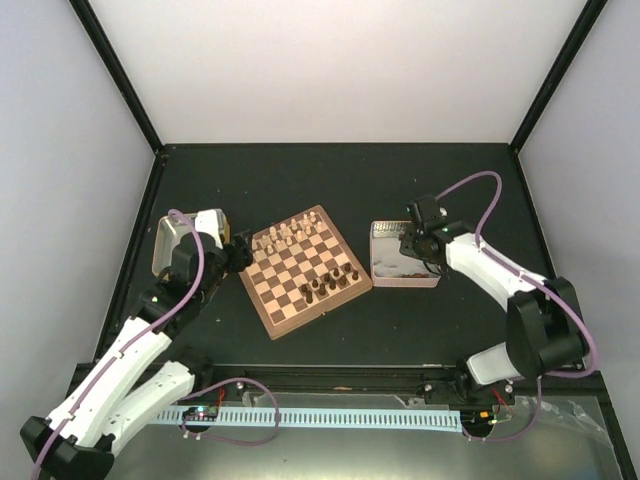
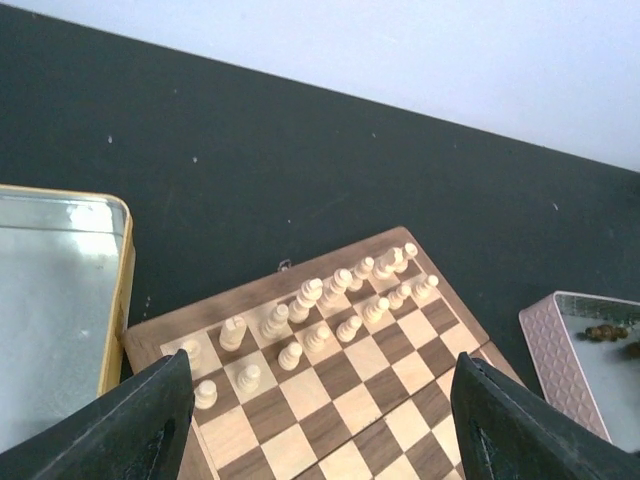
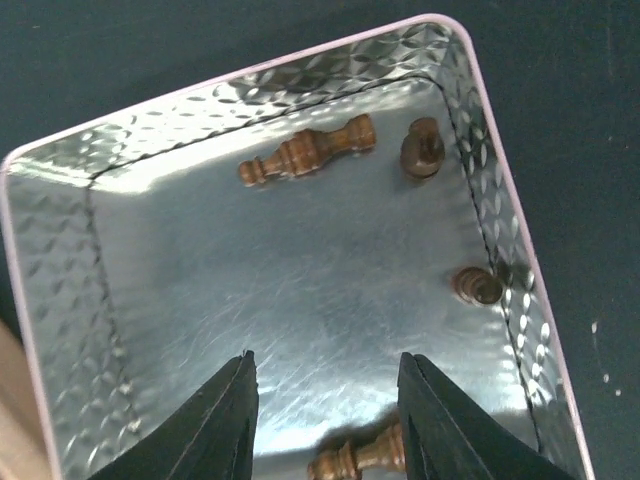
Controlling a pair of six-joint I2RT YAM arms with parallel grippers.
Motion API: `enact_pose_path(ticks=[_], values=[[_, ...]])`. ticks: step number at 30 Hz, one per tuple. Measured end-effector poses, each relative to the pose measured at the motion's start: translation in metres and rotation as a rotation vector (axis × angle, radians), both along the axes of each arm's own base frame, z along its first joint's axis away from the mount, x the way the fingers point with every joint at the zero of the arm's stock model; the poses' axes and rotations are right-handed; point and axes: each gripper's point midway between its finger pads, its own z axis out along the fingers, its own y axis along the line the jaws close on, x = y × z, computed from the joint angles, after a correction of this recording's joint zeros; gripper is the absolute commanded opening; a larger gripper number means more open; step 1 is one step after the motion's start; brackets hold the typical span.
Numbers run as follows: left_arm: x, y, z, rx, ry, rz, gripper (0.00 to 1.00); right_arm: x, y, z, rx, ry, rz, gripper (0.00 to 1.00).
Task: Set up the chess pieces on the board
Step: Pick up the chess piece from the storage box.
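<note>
Right gripper (image 3: 328, 365), jaws apart, hovers above a dark chess piece (image 3: 358, 458) in the tin (image 3: 60, 250); left gripper (image 2: 322, 365) released beside the board (image 2: 385, 358).

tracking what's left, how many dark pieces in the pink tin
4 dark pieces: one lying at the back, one beside it, one at the right side, one near the claw. Others may be hidden.
</note>
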Motion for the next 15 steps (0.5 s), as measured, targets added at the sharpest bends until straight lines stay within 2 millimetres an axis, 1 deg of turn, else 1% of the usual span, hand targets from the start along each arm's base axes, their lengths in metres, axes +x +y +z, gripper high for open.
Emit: enact_pose_path(ticks=[3,7,13,15], values=[[0.0,-0.001,-0.007,-0.019,0.015,-0.016,0.72,0.008,-0.006,-0.011,-0.034,0.029,-0.026,0.4],[-0.001,-0.006,-0.016,-0.037,0.038,-0.043,0.73,0.025,-0.01,-0.016,-0.079,0.037,-0.049,0.4],[0.001,-0.01,-0.016,-0.061,0.042,-0.062,0.73,0.044,-0.027,-0.02,-0.154,0.032,-0.111,0.39],[0.002,-0.011,-0.016,-0.063,0.043,-0.063,0.73,0.049,-0.034,-0.022,-0.178,0.037,-0.131,0.36]])
